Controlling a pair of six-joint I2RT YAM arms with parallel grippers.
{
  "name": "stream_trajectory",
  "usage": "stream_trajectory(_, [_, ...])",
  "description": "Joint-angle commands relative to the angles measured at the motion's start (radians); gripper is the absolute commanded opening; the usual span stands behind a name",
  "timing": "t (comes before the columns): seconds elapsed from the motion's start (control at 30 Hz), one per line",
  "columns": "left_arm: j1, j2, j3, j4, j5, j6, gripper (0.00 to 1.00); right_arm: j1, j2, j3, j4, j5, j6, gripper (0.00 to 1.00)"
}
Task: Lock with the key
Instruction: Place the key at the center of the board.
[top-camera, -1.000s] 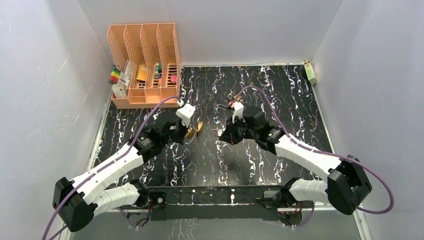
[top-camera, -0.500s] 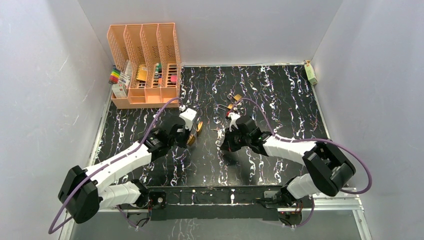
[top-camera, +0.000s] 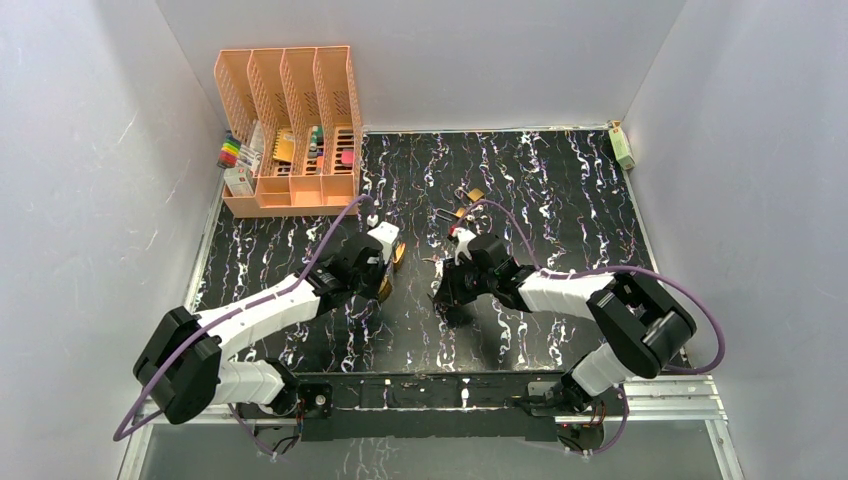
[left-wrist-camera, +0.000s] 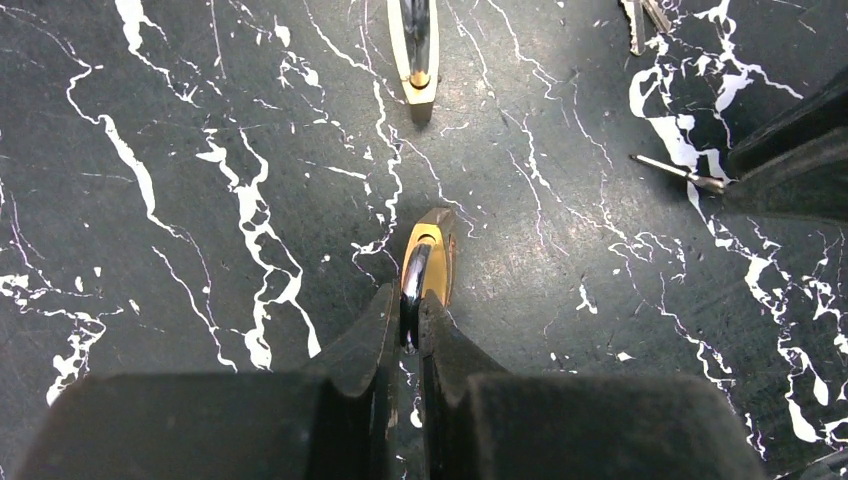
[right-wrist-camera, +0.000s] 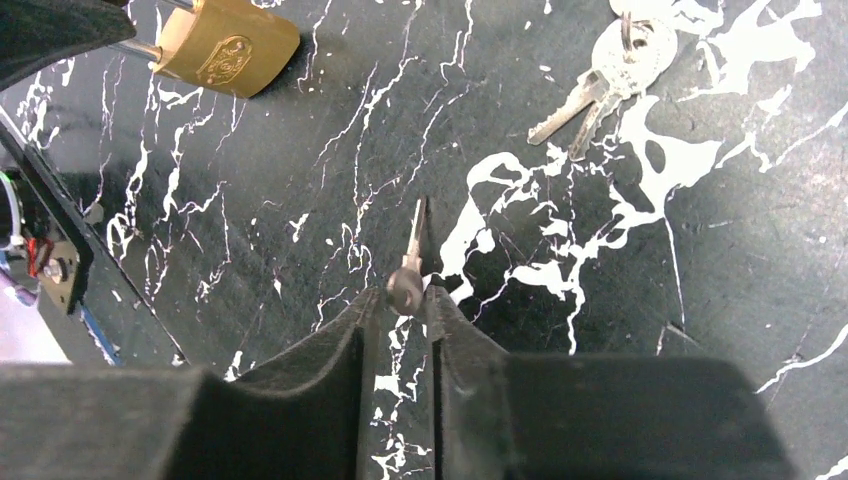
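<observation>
While rack's (top-camera: 285, 100) stocked, left pincer (left-wrist-camera: 412, 310) grips padlock (left-wrist-camera: 434, 260)

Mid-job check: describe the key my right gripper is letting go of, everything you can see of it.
The key is small and looks like silvery metal, with a rounded bow and a slim blade. The right gripper is opening its fingers around its bow, and the blade sticks straight out past the fingertips over the black marbled table. Its tip is free, not in the brass padlock, which is apart, off to one side. Whether the key touches the table, I cannot tell.
</observation>
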Motion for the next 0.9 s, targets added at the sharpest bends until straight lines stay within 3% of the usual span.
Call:
stream_trajectory(0.0, [-0.004, -0.006, 0.034, 0.001, -0.052, -0.019, 0.03, 0.004, -0.016, 0.041, 0.048, -0.009, -0.033, 0.37])
stream_trajectory(0.13, [-0.005, -0.005, 0.037, -0.003, -0.058, -0.022, 0.13, -0.038, -0.074, 0.159, -0.051, 0.025, -0.130, 0.56])
stream_trajectory(0.23, [-0.005, 0.003, 0.044, -0.002, -0.046, -0.029, 0.22, -0.131, -0.098, 0.266, -0.097, 0.028, -0.167, 0.78])
stream_trajectory(0.3, [-0.005, 0.003, 0.045, 0.000, -0.030, -0.035, 0.28, -0.197, -0.082, 0.333, -0.120, 0.036, -0.190, 0.86])
stream_trajectory(0.47, [-0.004, -0.021, 0.040, 0.006, -0.009, -0.043, 0.44, -0.296, 0.081, 0.556, -0.288, 0.119, -0.282, 0.96])
stream_trajectory(0.63, [-0.005, -0.058, 0.049, -0.001, -0.006, -0.046, 0.74, -0.300, 0.264, 0.776, -0.447, 0.174, -0.400, 0.98])
stream_trajectory(0.7, [-0.005, -0.072, 0.060, -0.020, -0.003, -0.035, 0.94, -0.301, 0.309, 0.819, -0.467, 0.179, -0.439, 0.98])
stream_trajectory(0.87, [-0.005, -0.107, 0.105, -0.080, 0.014, -0.054, 0.98, -0.301, 0.393, 0.887, -0.568, 0.060, -0.653, 0.93])
